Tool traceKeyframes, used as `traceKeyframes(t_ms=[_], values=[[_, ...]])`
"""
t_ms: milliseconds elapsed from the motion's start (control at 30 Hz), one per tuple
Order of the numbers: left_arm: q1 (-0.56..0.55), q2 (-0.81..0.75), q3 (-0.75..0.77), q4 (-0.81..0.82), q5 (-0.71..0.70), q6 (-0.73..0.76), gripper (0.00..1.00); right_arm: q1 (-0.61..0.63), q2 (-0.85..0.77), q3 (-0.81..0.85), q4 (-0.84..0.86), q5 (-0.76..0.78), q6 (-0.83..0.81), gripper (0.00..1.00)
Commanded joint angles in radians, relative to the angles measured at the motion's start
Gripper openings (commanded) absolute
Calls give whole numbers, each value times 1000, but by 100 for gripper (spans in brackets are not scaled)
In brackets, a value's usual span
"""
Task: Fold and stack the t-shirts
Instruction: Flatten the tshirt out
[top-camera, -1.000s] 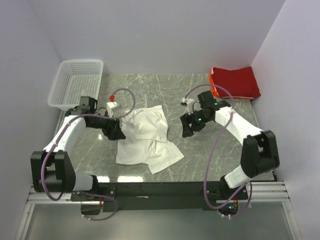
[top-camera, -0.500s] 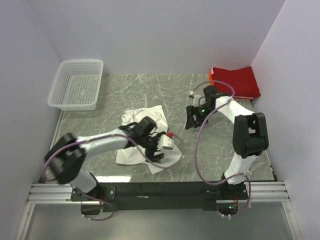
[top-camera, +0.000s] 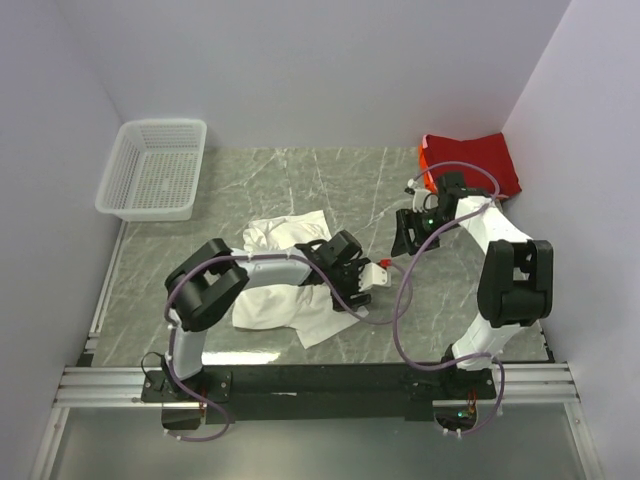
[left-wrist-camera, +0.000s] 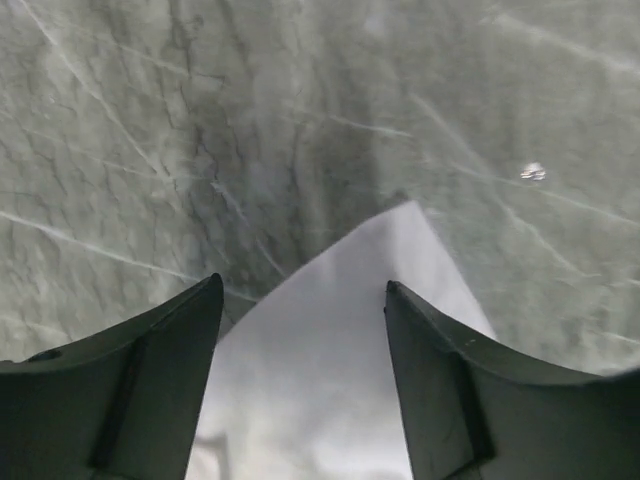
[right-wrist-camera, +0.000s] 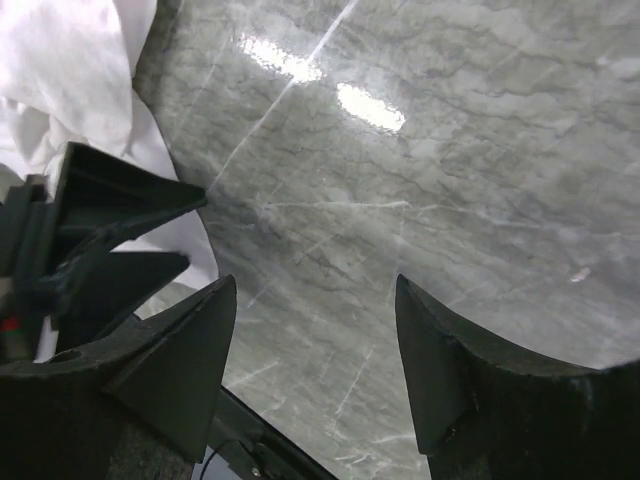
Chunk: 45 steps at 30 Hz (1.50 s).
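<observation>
Basket: a white mesh basket (top-camera: 155, 170) sits at the far left corner of the tabletop (top-camera: 250, 190), well apart from both shirts.
White shirt: the white shirt (top-camera: 272, 305) lies rumpled and unfolded, a little left of the middle of the grey marbled tabletop (bunched toward the back, flatter toward the near edge). Its right-hand corner comes to a point on the bare stone.
Left arm: the left arm (top-camera: 270, 268) reaches from its base across the white shirt toward the shirt's right side.
Left jaws: open and gripping nothing, low over that right-hand corner. In the left wrist view the white tip of cloth lies in the gap between the two dark fingers (left-wrist-camera: 150, 380); whether they touch the cloth cannot be told.
Right arm: the right arm (top-camera: 480, 225) bends back from the near right, its wrist turned toward the middle.
Right jaws: open and holding nothing, over bare stone near the white shirt. The right wrist view shows the fingers (right-wrist-camera: 170, 370) spread wide, with only marble between them.
Red shirt: the red shirt (top-camera: 472, 165) lies folded in the far right corner, with an orange edge on its left side. It is apart from the white shirt, so the two are not stacked.
</observation>
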Motion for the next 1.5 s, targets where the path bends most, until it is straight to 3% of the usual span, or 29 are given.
traceKeyframes(t_ms=[0, 167, 267, 300, 367, 467, 500, 600, 667, 733, 933, 1100, 1267, 1467], values=[[-7, 51, 66, -103, -36, 47, 64, -45, -37, 7, -13, -16, -27, 72], [-7, 31, 64, -199, -3, 122, 39, -68, -41, 27, -12, -21, -33, 72], [-6, 4, 55, -243, -2, 144, 2, -79, -41, 32, -9, -26, -38, 72], [2, -30, 59, -234, 4, 136, 1, -81, -45, 33, -7, -27, -36, 72], [65, -76, 98, -240, 61, 104, 1, -87, -52, 32, -1, -33, -32, 72], [160, -154, 301, -254, 188, -2, 1, -87, -67, 27, 16, -39, -26, 72], [178, -174, 442, -252, 234, -39, 0, -87, -71, 26, 20, -39, -21, 72], [247, -209, 680, -213, 286, -183, 0, -87, -77, 33, 30, -53, -7, 72], [304, -249, 734, -193, 316, -226, 0, -87, -84, 33, 39, -58, 0, 72], [371, -349, 709, -173, 302, -235, 0, -87, -91, 26, 45, -64, 4, 73], [577, -682, 413, -95, 208, -249, 0, -73, -106, 0, 89, -79, 42, 76], [614, -861, 256, -195, 127, -205, 0, 17, -80, -29, 128, -46, 69, 76], [616, -912, 176, -225, 44, -229, 0, 134, -86, -57, 158, 3, -7, 77], [632, -854, 214, -259, -40, -231, 0, 145, -181, -181, 162, 22, -252, 80]])
